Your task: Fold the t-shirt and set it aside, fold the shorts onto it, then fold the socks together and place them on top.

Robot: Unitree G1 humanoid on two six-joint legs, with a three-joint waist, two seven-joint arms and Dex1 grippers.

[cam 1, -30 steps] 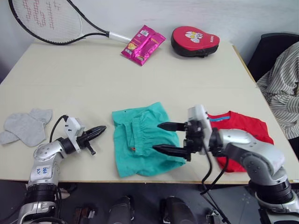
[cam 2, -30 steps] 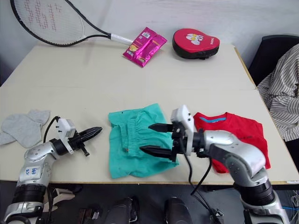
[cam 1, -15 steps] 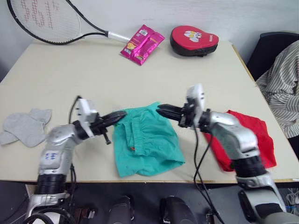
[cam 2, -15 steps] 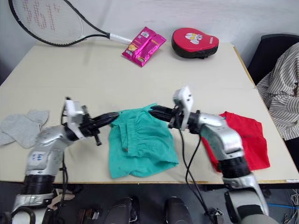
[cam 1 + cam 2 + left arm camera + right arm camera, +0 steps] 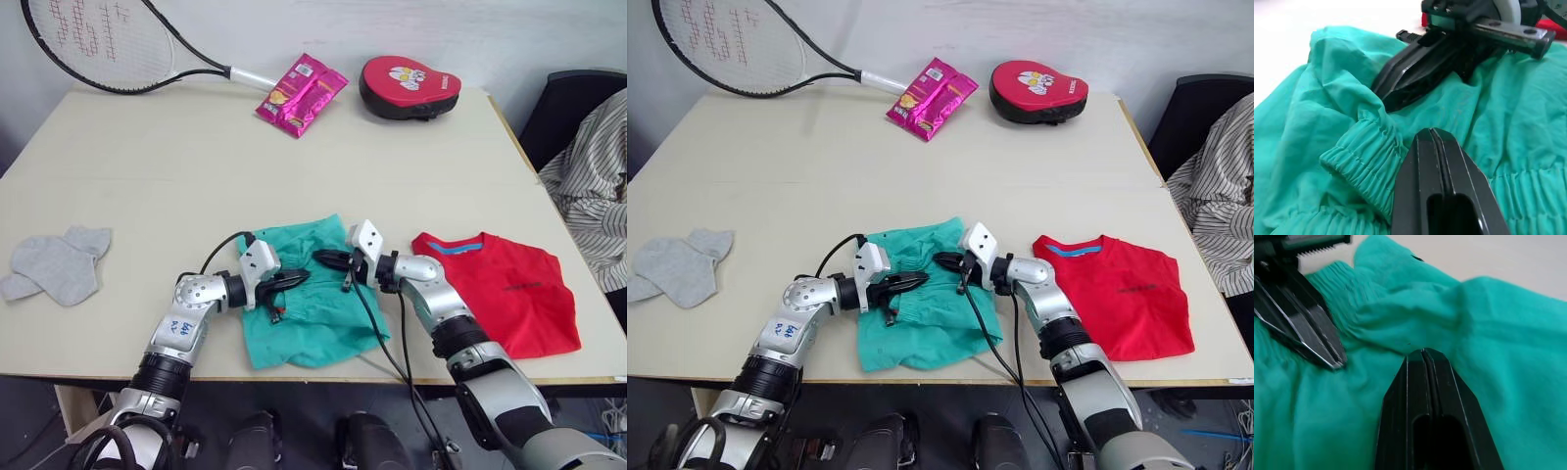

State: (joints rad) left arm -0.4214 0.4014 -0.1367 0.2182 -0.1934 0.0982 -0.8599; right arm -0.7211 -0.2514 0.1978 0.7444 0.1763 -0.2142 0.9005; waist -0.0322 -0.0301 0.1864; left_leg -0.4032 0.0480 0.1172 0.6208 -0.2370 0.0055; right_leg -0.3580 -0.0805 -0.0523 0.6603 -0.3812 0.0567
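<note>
The teal shorts [image 5: 309, 313] lie rumpled near the table's front edge, the gathered waistband [image 5: 1364, 161] bunched up. My left gripper [image 5: 300, 277] is shut, its tips over the waistband. My right gripper [image 5: 321, 258] is shut too, and its tips rest on a fold of the shorts [image 5: 1400, 328]. I see no fabric between either pair of fingers. The two grippers point at each other, a short gap apart. The red t-shirt [image 5: 505, 294] lies flat to the right of the shorts. The grey socks [image 5: 59, 264] lie at the far left.
A tennis racket [image 5: 108, 44], a pink snack packet [image 5: 300, 93] and a red padded pad [image 5: 407, 86] lie along the far edge. A striped cloth [image 5: 593, 186] hangs over a chair at the right. Bare table [image 5: 196, 166] spreads beyond the shorts.
My right gripper went from open to shut and moved left onto the shorts. My left gripper, shut throughout, came in from the bare table onto the waistband.
</note>
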